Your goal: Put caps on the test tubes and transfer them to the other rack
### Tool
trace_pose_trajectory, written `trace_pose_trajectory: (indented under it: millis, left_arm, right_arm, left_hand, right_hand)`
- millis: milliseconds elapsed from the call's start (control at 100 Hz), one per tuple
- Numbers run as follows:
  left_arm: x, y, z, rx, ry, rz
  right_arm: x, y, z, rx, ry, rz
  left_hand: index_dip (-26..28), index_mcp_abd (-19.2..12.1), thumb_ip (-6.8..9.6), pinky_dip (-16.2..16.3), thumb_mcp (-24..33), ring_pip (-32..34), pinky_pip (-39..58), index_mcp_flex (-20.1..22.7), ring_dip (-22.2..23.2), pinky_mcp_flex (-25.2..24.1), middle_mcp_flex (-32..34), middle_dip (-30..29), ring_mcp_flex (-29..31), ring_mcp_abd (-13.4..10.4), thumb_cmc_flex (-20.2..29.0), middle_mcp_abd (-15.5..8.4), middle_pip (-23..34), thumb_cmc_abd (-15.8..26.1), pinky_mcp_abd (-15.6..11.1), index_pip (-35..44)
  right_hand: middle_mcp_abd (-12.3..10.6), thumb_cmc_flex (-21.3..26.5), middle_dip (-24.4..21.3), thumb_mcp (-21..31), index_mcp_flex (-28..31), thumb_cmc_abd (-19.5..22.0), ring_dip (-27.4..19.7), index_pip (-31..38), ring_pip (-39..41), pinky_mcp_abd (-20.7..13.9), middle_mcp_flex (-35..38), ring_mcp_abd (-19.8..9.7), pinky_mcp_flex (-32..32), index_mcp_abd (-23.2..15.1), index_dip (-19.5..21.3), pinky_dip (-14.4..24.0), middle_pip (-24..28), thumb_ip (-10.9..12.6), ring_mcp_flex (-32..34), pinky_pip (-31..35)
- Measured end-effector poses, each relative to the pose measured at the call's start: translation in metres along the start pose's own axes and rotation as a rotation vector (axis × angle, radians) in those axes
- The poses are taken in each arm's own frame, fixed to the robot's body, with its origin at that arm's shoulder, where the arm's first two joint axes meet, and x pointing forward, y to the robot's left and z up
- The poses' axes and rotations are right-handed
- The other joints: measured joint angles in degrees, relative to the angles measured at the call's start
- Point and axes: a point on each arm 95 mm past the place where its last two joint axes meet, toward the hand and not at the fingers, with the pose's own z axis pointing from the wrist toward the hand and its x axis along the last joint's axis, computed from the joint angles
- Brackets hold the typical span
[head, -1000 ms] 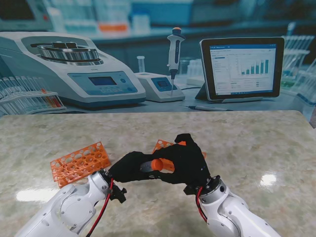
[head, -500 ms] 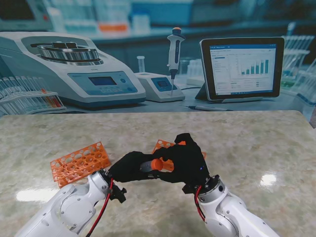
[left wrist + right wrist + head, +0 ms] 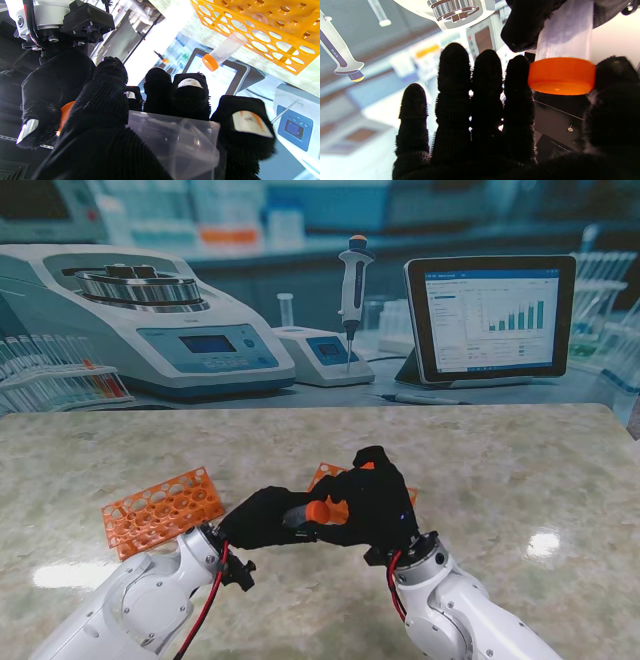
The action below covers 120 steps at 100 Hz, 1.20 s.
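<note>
My left hand point(image 3: 262, 518) is shut on a clear test tube point(image 3: 175, 145), held roughly level well above the table. The right hand point(image 3: 378, 498) meets it from the right, thumb and index finger closed on the orange cap point(image 3: 318, 511) at the tube's mouth. In the right wrist view the cap point(image 3: 561, 75) sits on the tube's end point(image 3: 566, 32). One orange rack point(image 3: 162, 510) lies to the left. A second orange rack point(image 3: 328, 474) is mostly hidden behind the hands. The left wrist view shows this second rack point(image 3: 275, 32) holding a capped tube point(image 3: 225, 51).
Along the far edge of the marble table point(image 3: 520, 470) stand a centrifuge point(image 3: 150, 320), a small white device point(image 3: 322, 355) with a pipette point(image 3: 352, 285), and a tablet point(image 3: 490, 315). A rack of tubes point(image 3: 55, 375) sits at the far left.
My right wrist has shifted slightly to the left while the hand stays on the cap. The left hand and the tube have not visibly moved.
</note>
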Motion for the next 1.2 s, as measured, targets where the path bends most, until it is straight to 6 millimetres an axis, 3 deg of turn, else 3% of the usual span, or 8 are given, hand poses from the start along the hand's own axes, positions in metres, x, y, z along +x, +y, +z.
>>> trace_pose_trajectory:
  millis: [380,600,790,950,1200]
  left_arm:
    - [0.0002,-0.0003,0.0002,0.001,0.001,0.0]
    - [0.0005,-0.0009,0.0006,0.004,0.003,0.001]
    - [0.0014,-0.0015,0.0011,0.006,0.006,0.001]
    - [0.0015,-0.0017,0.0013,0.006,0.006,0.001]
    - [0.0016,-0.0017,0.0015,0.006,0.006,0.001]
  right_arm:
    - [-0.0021,-0.003,0.0014,-0.011,-0.019,-0.025]
    - [-0.0034,-0.0045,0.0029,-0.019,-0.042,-0.026]
    - [-0.0053,-0.0052,0.0026,-0.005,-0.057,-0.023]
    - [-0.0066,-0.0052,0.001,0.013,-0.066,-0.011]
    - [-0.0075,0.0003,-0.0026,-0.001,-0.083,0.003]
  left_hand:
    - [0.0,0.0,0.0,0.0,0.0,0.0,0.0,0.0,0.0,0.0,0.0,0.0,0.0,0.0,0.0,0.0,0.0,0.0,-0.1,0.0]
    - [0.0,0.0,0.0,0.0,0.0,0.0,0.0,0.0,0.0,0.0,0.0,0.0,0.0,0.0,0.0,0.0,0.0,0.0,-0.1,0.0]
    - [0.0,0.0,0.0,0.0,0.0,0.0,0.0,0.0,0.0,0.0,0.0,0.0,0.0,0.0,0.0,0.0,0.0,0.0,-0.2,0.0]
    - [0.0,0.0,0.0,0.0,0.0,0.0,0.0,-0.1,0.0,0.0,0.0,0.0,0.0,0.0,0.0,0.0,0.0,0.0,-0.3,0.0]
    - [0.0,0.0,0.0,0.0,0.0,0.0,0.0,-0.1,0.0,0.0,0.0,0.0,0.0,0.0,0.0,0.0,0.0,0.0,-0.3,0.0]
  right_hand:
    - [-1.1,-6.9,0.2,3.6,8.5,0.0,1.2,6.4,5.6,-0.7,3.4,-0.2,2.0,-2.5,8.9,0.6,5.9,1.3,2.0,1.5]
    - [-1.9,-10.9,0.2,4.4,12.6,0.3,1.2,12.9,11.1,-1.3,4.7,-0.3,3.7,-6.5,12.5,0.6,10.4,1.3,3.1,2.6]
    - [-2.3,-14.9,-1.2,5.7,13.1,3.7,0.2,16.4,12.2,-1.4,4.7,-0.4,3.9,-9.2,13.2,0.6,11.7,1.4,3.1,2.7]
    - [-2.3,-16.7,-3.4,5.6,12.9,7.3,-1.7,9.9,8.1,-1.4,4.3,-0.2,3.2,-9.3,11.2,0.6,4.4,2.5,2.7,2.7]
    - [-0.5,-17.4,-4.1,7.0,6.0,11.5,-1.6,-1.1,1.2,-1.3,-1.0,0.9,0.1,-6.3,8.4,0.6,-4.9,4.4,-1.3,1.0]
